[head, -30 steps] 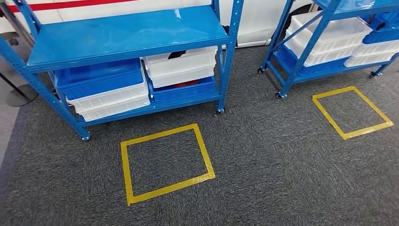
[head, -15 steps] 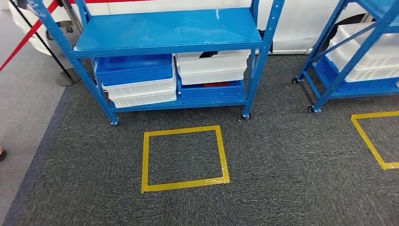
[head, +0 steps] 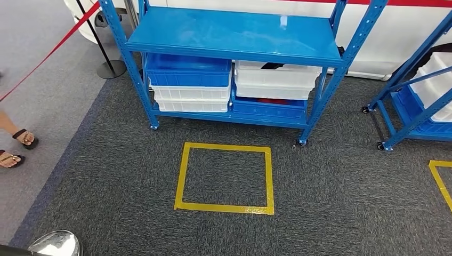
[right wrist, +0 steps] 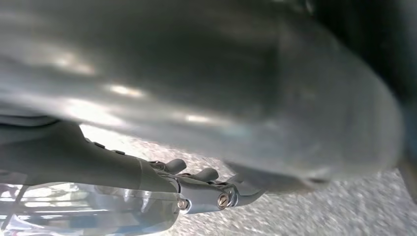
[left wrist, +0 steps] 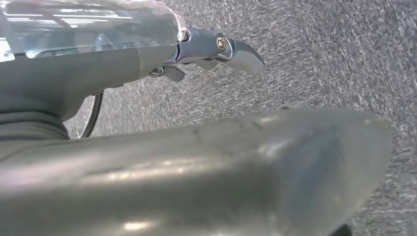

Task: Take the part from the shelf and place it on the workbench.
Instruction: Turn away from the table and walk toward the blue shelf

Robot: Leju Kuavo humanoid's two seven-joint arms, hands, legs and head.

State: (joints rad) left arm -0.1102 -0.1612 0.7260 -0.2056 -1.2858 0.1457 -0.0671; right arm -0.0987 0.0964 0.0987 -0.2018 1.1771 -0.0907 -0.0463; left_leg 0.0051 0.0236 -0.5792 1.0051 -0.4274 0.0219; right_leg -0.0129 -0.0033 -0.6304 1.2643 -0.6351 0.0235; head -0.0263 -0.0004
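A blue metal shelf (head: 234,34) stands straight ahead on dark carpet in the head view. Its lower level holds a blue bin (head: 187,71) on white bins and a white bin (head: 277,81) above a blue one. A dark object (head: 274,66) peeks out of that white bin, and something red (head: 272,101) shows in the blue bin beneath; I cannot tell which is the part. My left hand (left wrist: 206,49) hangs over the carpet holding nothing, its fingers stretched out. My right hand (right wrist: 206,189) hangs the same way with nothing in it.
A yellow tape square (head: 224,177) marks the carpet in front of the shelf. A second blue shelf (head: 421,101) with white bins stands at the right. At the left are a person's sandalled feet (head: 16,146), a red barrier belt (head: 48,48) and a stanchion base (head: 111,69).
The camera has turned left: shelf and tape square have slid rightward and now face me squarely. The person's feet have come into view.
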